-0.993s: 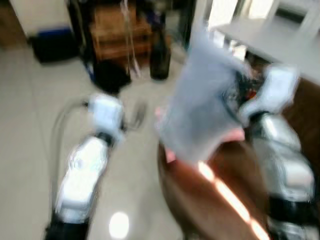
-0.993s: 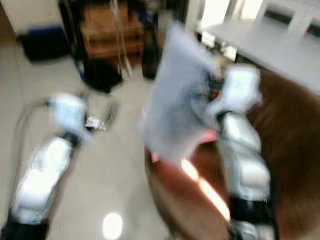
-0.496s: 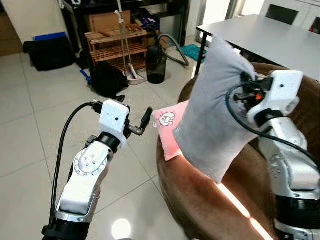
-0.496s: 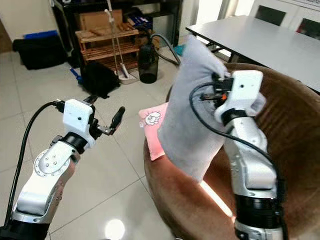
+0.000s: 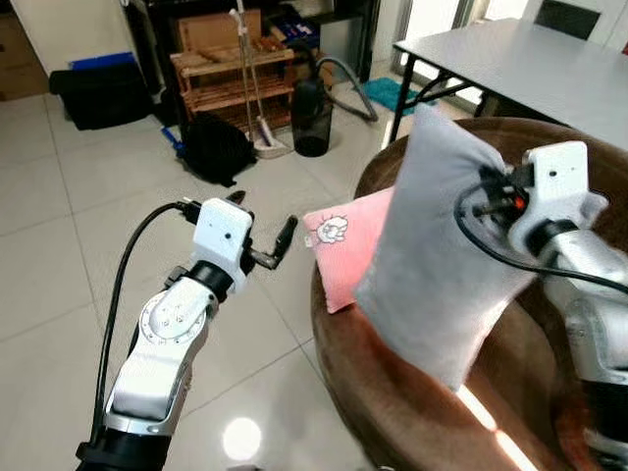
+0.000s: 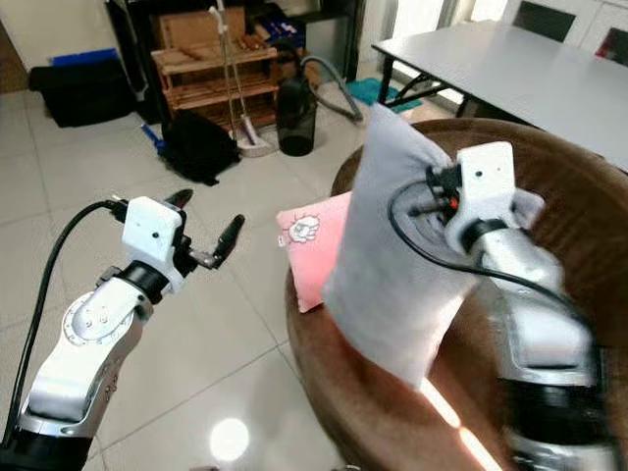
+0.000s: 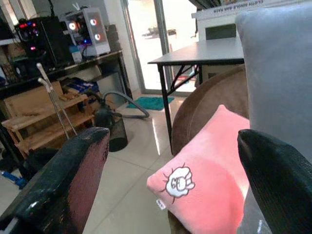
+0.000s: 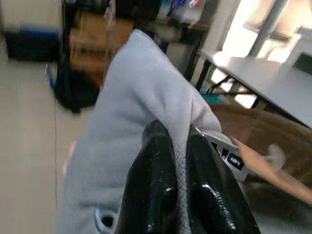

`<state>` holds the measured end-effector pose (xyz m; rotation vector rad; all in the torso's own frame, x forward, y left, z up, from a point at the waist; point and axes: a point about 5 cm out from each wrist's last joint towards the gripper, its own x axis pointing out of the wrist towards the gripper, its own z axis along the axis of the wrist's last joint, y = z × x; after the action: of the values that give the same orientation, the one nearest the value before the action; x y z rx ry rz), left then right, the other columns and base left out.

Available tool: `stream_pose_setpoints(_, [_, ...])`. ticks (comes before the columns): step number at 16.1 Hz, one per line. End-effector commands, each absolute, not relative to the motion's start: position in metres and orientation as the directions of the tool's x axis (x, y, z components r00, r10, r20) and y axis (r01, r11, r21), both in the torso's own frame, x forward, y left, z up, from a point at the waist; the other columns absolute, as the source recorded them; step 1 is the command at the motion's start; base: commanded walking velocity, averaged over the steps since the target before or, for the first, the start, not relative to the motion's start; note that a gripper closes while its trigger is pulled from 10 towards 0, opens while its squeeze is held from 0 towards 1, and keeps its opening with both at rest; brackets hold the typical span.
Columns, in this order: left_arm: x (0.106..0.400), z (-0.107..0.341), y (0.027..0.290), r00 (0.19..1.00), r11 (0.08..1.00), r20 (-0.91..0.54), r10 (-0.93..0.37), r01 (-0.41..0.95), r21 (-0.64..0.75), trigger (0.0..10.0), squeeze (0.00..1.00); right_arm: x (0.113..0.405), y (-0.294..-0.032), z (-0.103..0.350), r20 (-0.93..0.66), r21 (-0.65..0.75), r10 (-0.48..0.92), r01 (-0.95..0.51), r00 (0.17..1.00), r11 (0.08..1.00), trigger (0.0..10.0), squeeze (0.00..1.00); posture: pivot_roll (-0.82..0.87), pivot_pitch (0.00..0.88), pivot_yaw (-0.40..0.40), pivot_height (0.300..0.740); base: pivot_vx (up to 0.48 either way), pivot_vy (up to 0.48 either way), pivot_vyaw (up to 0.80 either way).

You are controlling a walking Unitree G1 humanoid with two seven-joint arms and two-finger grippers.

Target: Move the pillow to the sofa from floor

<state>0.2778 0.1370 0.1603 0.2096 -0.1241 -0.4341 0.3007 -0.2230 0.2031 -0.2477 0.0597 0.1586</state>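
Pillow (image 5: 446, 270) lower than half a second ago, nearer sofa (image 5: 412, 422); camera shifted too.

Eye views: right gripper (image 6: 432, 196) clenched on grey pillow's upper edge, pillow hanging long axis upright, low corner over brown sofa arm, pink cushion (image 5: 348, 240) just beside. Left gripper (image 5: 270, 235) spread, empty, over floor (image 5: 59, 275), apart from pillow.

Left wrist: fingers (image 7: 68, 180) wide, cushion between them, beyond.

Right wrist: fingers (image 8: 158, 185) pinch seam. Seat lies below pillow; right arm nearer.

Grey pillow (image 5: 442, 275) upright over brown sofa (image 5: 392, 412)
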Motion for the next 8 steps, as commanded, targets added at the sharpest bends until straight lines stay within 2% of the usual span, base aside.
stream_pose_setpoints(1, [0.276, 0.16, 0.135, 0.888, 0.873, 0.067, -0.455, 0.43, 0.228, 10.0, 0.0, 0.295, -0.222, 0.215, -0.071, -0.256, 0.194, -0.206, 0.978, 0.944, 10.0, 0.0, 0.0, 0.026, -0.004, 0.74, 0.0, 0.0, 0.0])
stream_pose_setpoints(3, [0.274, 0.16, 0.132, 0.869, 0.855, 0.06, -0.491, 0.467, 0.226, 10.0, 0.0, 0.282, -0.227, 0.221, -0.134, -0.232, 0.248, -0.273, 0.96, 0.934, 10.0, 0.0, 0.0, 0.034, -0.003, 0.74, 0.0, 0.0, 0.0])
stream_pose_setpoints(8, [0.27, 0.161, 0.129, 0.832, 0.821, 0.049, -0.552, 0.532, 0.206, 10.0, 0.0, 0.269, -0.237, 0.228, -0.206, -0.147, 0.288, -0.321, 0.935, 0.936, 10.0, 0.0, 0.0, 0.042, 0.003, 0.74, 0.0, 0.0, 0.0])
